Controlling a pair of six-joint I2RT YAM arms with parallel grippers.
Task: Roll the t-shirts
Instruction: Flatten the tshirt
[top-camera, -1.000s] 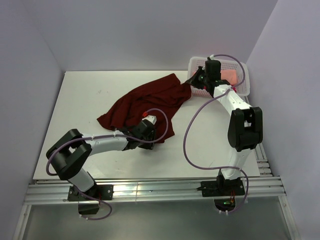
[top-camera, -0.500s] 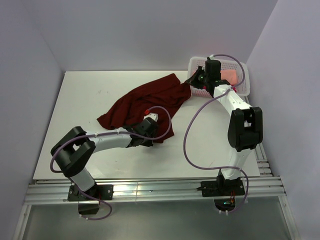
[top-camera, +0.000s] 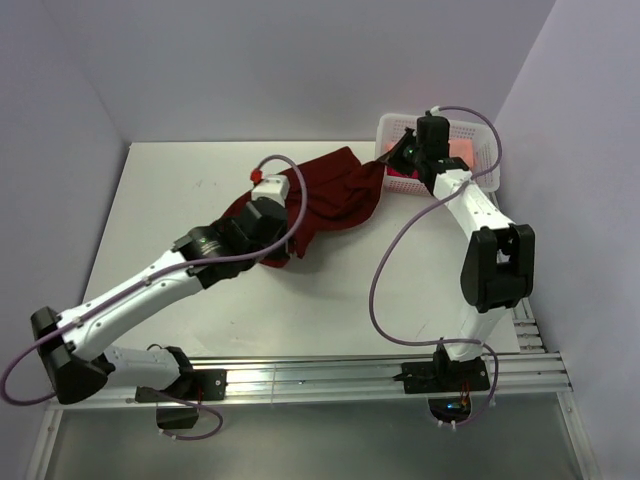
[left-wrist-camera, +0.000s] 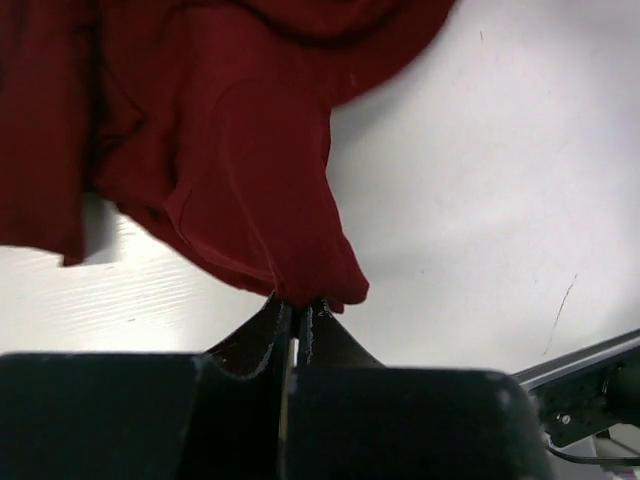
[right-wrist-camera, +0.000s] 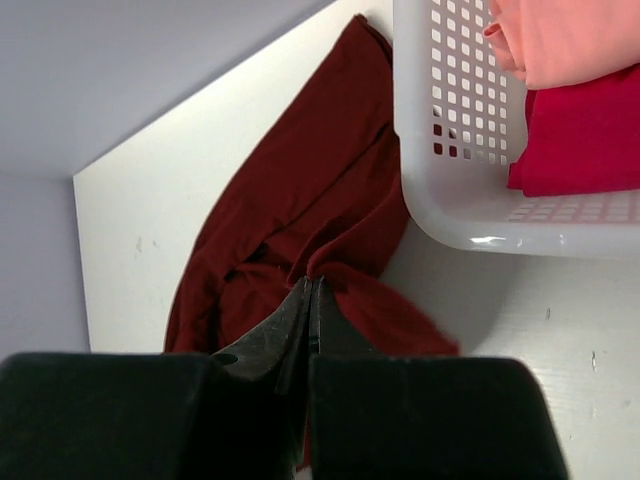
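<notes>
A dark maroon t-shirt lies crumpled on the white table at the back middle. My left gripper is shut on its near hem and holds that edge up; in the left wrist view the cloth hangs from the pinched jaws of the left gripper. My right gripper is shut on the shirt's right edge beside the basket; the right wrist view shows the right gripper with a fold of the cloth between the jaws. A peach shirt and a crimson shirt lie folded in the basket.
A white perforated basket stands at the back right corner, its wall close to my right gripper. Walls close the table at the back and both sides. A rail runs along the near edge.
My left arm has stretched out and risen, lifting the shirt's near hem almost straight up and bunching the cloth. The right gripper has barely moved.
</notes>
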